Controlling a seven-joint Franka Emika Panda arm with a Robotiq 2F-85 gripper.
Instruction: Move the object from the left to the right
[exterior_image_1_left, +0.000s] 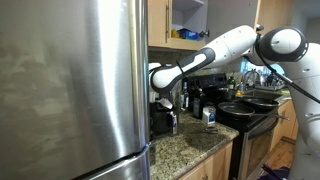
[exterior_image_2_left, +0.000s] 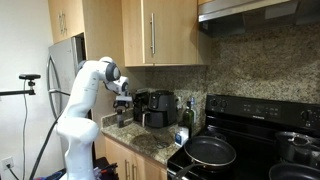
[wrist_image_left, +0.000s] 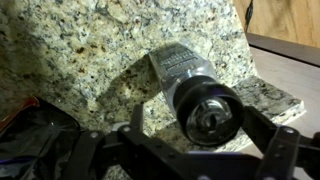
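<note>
A shaker with a silver body and a black top (wrist_image_left: 195, 95) stands upright on the speckled granite counter (wrist_image_left: 90, 50); I look down on its top in the wrist view. My gripper (wrist_image_left: 198, 128) is lowered around it, one finger on each side. A strip of counter shows between the left finger and the shaker, so the jaws are open. In both exterior views the gripper (exterior_image_1_left: 160, 100) (exterior_image_2_left: 122, 103) hangs low over the counter end near the fridge. The shaker is hard to make out there.
A steel fridge (exterior_image_1_left: 70, 80) fills the side beside the arm. Black appliances (exterior_image_2_left: 150, 108) stand at the counter's back, with a bottle (exterior_image_2_left: 186, 118) and a small can (exterior_image_1_left: 209, 117) beyond. A stove with pans (exterior_image_2_left: 210, 152) follows. Something dark (wrist_image_left: 30, 135) lies beside the gripper.
</note>
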